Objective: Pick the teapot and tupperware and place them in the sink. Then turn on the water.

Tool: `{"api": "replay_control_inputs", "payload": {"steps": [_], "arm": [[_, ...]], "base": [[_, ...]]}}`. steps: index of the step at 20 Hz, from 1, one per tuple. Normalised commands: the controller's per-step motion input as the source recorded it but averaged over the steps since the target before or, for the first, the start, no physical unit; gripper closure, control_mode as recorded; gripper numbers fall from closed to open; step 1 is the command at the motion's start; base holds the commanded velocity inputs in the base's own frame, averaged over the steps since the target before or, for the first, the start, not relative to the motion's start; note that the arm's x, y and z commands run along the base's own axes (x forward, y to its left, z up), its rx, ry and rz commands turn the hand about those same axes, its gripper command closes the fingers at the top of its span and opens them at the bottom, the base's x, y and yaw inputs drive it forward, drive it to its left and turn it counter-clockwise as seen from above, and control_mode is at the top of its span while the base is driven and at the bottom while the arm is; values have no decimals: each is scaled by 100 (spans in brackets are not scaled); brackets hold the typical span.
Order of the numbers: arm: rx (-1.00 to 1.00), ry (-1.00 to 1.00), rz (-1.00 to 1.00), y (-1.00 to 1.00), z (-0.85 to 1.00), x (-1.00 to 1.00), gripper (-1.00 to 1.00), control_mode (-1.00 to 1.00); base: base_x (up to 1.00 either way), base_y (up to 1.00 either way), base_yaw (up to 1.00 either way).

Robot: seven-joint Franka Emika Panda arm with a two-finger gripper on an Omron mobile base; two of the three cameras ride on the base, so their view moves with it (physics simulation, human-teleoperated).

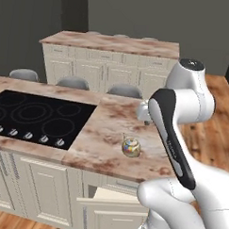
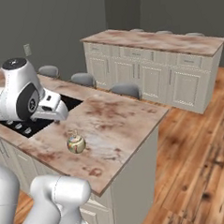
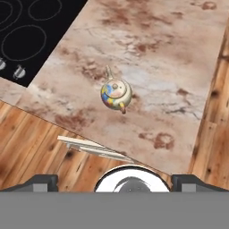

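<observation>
The teapot [image 1: 131,146] [image 2: 76,144] [image 3: 116,94], small, round and yellowish with coloured patches, stands upright on the marble counter [image 1: 111,130] near its front edge. My gripper [image 3: 115,181] hangs high above it and looks straight down, with the teapot a little ahead of the fingers. The two dark fingertips [image 3: 44,181] stand wide apart with nothing between them, so the gripper is open. In the right base view the hand [image 2: 52,108] hovers over the counter to the left of the teapot. The tupperware, the sink and the water are out of view.
A black cooktop [image 1: 36,115] with a row of knobs lies left of the teapot. A cabinet door stands ajar below the counter's front edge. Grey stools [image 1: 73,82] line the far side. A second counter [image 2: 152,41] stands behind, across wooden floor.
</observation>
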Motion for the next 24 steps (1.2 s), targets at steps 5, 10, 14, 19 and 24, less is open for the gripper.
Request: {"api": "replay_control_inputs", "payload": {"steps": [5,10,14,19,24], "arm": [[10,23,11,-9,-55,-2,-100,-100],[2,21,11,-1,-19,-6,-100,-100],[-9,7,9,-3,-12,-7,-100,-100],[-7,-10,13,-20,-38,-3,-100,-100],[0,-29,16,-47,-28,0,-100,-100]], "base": [[0,0,0],[0,0,0],[0,0,0],[0,0,0],[0,0,0]]}}
